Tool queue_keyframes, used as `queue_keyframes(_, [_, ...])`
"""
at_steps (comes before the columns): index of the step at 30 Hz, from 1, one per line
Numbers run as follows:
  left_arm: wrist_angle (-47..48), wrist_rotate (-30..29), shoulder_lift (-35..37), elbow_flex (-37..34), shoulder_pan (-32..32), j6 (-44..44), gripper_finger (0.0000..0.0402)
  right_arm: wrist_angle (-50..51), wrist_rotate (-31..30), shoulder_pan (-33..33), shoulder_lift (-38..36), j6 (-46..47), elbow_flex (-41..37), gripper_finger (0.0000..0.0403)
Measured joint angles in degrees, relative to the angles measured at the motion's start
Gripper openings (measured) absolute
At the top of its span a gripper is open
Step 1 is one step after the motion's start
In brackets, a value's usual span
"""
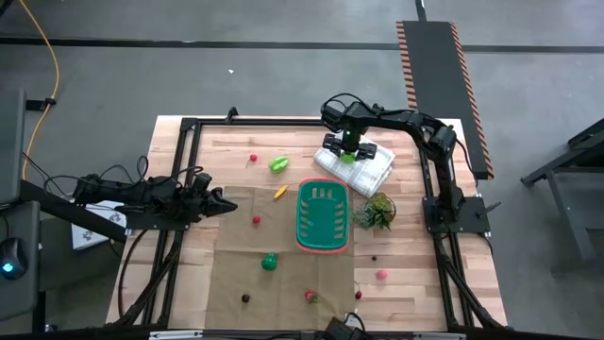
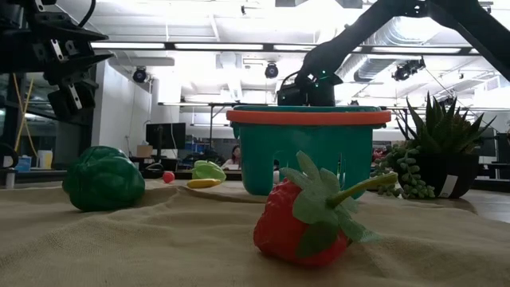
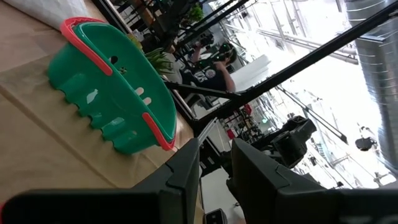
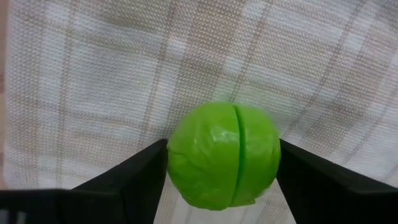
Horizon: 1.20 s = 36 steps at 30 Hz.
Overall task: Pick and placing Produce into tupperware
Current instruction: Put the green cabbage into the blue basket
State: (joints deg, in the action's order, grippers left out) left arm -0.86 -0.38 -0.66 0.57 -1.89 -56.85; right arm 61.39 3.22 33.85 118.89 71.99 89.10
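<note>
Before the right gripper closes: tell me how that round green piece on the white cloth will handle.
The round green piece looks glossy and smooth, so it may slip between the right gripper's flat fingers. Being ball-shaped, it would probably roll if nudged, though the rumpled white cloth may slow it. A seam suggests hollow, light plastic.

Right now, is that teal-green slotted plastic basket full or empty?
Empty, as far as the overhead view shows: the teal-green basket shows only its bare floor, and the toy produce lies scattered on the table around it.
</note>
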Motion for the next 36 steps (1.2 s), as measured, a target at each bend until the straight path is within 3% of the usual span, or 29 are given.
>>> queue_keyframes(7, [0.0, 0.0, 0.0, 0.0, 0.0, 0.0, 0.0083, 0.0, 0.0, 0.0, 0.0, -0.2, 0.0, 0.0245])
queue_keyframes(22, [0.0, 0.0, 0.0, 0.0, 0.0, 0.0, 0.0083, 0.0, 1.1, -0.1, -0.3, -2.2, 0.0, 0.0243])
queue_keyframes(36, [0.0, 0.0, 0.0, 0.0, 0.0, 0.0, 0.0083, -0.6, 1.4, -0.6, -5.5, -5.9, 0.0, 0.0243])
